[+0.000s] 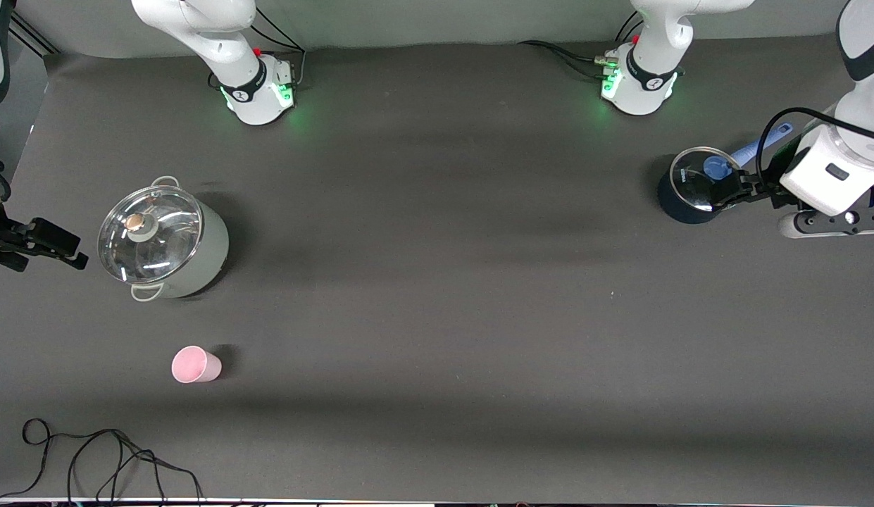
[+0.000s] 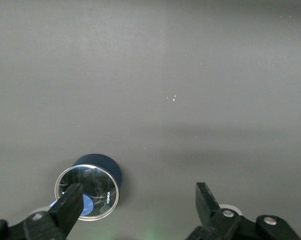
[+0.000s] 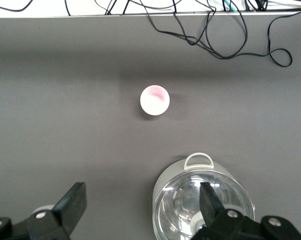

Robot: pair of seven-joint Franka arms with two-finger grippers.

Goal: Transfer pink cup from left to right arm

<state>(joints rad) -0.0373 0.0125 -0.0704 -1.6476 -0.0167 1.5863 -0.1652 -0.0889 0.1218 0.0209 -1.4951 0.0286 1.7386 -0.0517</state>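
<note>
The pink cup [image 1: 195,365] stands upright on the dark table toward the right arm's end, nearer to the front camera than the pale pot [image 1: 162,243]. It also shows in the right wrist view [image 3: 155,100], apart from the fingers. My right gripper [image 1: 70,252] is open and empty, up beside the pale pot at the table's end; its jaws [image 3: 141,200] stand wide apart. My left gripper [image 1: 736,191] is open and empty, over the edge of the dark blue pot [image 1: 694,184] at the left arm's end; its jaws [image 2: 139,202] stand wide apart.
The pale pot has a glass lid and loop handles [image 3: 203,200]. The dark blue pot has a glass lid [image 2: 88,192] and a blue handle [image 1: 760,144]. Loose black cables [image 1: 91,458] lie along the table edge nearest the front camera.
</note>
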